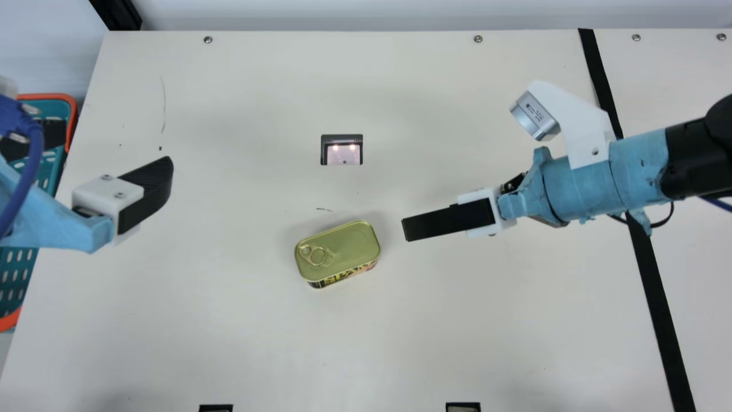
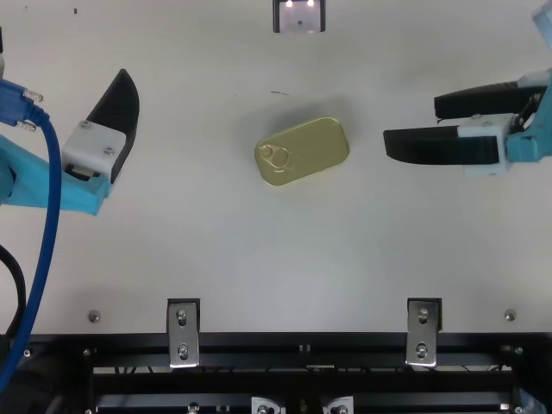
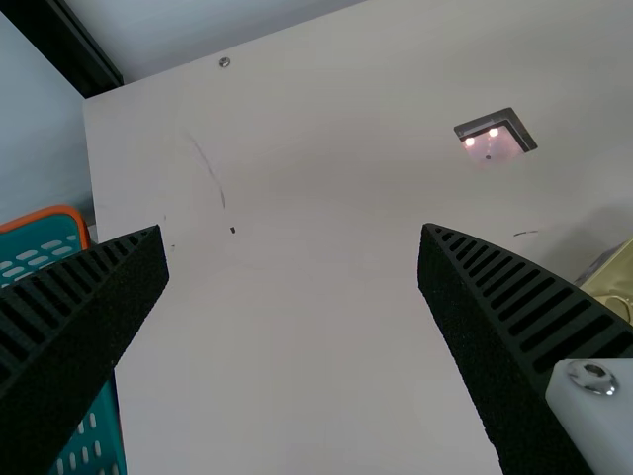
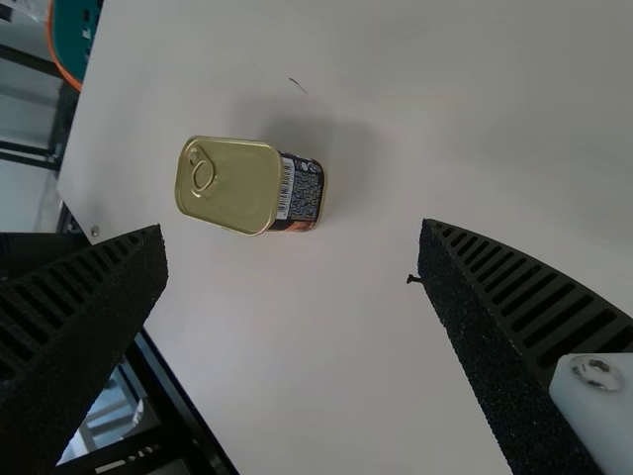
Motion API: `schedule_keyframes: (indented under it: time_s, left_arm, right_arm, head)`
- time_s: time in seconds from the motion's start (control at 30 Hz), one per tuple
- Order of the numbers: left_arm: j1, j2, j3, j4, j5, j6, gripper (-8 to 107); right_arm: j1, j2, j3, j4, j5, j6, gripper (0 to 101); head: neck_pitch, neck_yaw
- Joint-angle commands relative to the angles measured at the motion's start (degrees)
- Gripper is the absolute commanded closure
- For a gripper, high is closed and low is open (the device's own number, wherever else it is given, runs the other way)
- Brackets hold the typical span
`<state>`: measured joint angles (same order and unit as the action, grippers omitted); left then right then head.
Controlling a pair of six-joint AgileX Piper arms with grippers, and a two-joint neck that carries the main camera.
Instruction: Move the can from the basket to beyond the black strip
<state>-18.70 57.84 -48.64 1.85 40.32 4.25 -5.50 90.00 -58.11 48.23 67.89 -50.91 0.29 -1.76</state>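
The gold-lidded can [image 1: 337, 252] lies flat on the mid-table, ring-pull lid up, between the basket and the black strip [image 1: 657, 297]. My left gripper [image 1: 150, 191] hangs over the table's left part, away from the can. Its wrist view shows the left gripper [image 3: 294, 247] open with nothing between its fingers, the can [image 3: 615, 282] at the edge. To the can's right is my right gripper [image 2: 414, 128], fingers pointing toward it without touching. In the right wrist view the can [image 4: 229, 185] is beyond the right gripper [image 4: 294, 247], whose fingers stand wide apart.
The teal basket [image 1: 12, 280] with an orange rim stands past the table's left edge, partly behind my left arm; a black finger of my left gripper is over it. A small lit device [image 1: 342, 150] is set in the table behind the can. My right arm crosses above the black strip.
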Motion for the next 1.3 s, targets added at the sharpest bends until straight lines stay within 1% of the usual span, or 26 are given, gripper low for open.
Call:
schedule_keyframes:
  time_s: [0.0,0.17,0.37,0.63,0.87,0.9,0.93,1.0,1.07,1.2,1.27]
  left_arm:
    - [0.0,0.0,0.0,0.0,0.0,0.0,9]
    - [0.0,0.0,0.0,0.0,0.0,0.0,9]
    - [0.0,0.0,0.0,0.0,0.0,0.0,9]
    - [0.0,0.0,0.0,0.0,0.0,0.0,9]
    - [0.0,0.0,0.0,0.0,0.0,0.0,9]
    - [0.0,0.0,0.0,0.0,0.0,0.0,9]
    - [0.0,0.0,0.0,0.0,0.0,0.0,9]
    - [0.0,0.0,0.0,0.0,0.0,0.0,9]
    - [0.0,0.0,0.0,0.0,0.0,0.0,9]
    - [0.0,0.0,0.0,0.0,0.0,0.0,9]
    - [0.0,0.0,0.0,0.0,0.0,0.0,9]
  right_arm:
    - [2.0,-1.1,-2.4,-4.1,-0.3,1.6,0]
    - [7.6,-2.8,-7.6,-11.4,0.2,4.2,0]
    - [16.2,-3.0,-14.1,-20.5,1.6,7.7,0]
    - [29.8,-0.2,-21.1,-33.1,2.0,11.1,0]
    - [39.6,3.2,-26.0,-44.1,2.0,11.6,0]
    - [40.5,3.6,-26.8,-44.9,2.0,12.0,0]
    - [37.9,3.3,-25.7,-41.0,2.2,11.6,0]
    - [39.8,3.7,-26.8,-43.4,2.0,12.1,0]
    - [40.6,3.7,-26.8,-44.4,2.1,12.0,0]
    - [40.9,3.7,-26.6,-45.0,2.0,12.4,0]
    - [40.8,3.7,-26.6,-44.6,2.0,12.0,0]
  head:
    - [-0.4,-0.1]
    - [-0.4,-0.1]
    - [-0.4,-0.1]
    - [-0.4,-0.1]
    - [-0.4,-0.1]
    - [-0.4,-0.1]
    - [-0.4,-0.1]
    - [-0.4,-0.1]
    - [-0.4,-0.1]
    - [-0.4,-0.1]
    - [-0.4,-0.1]
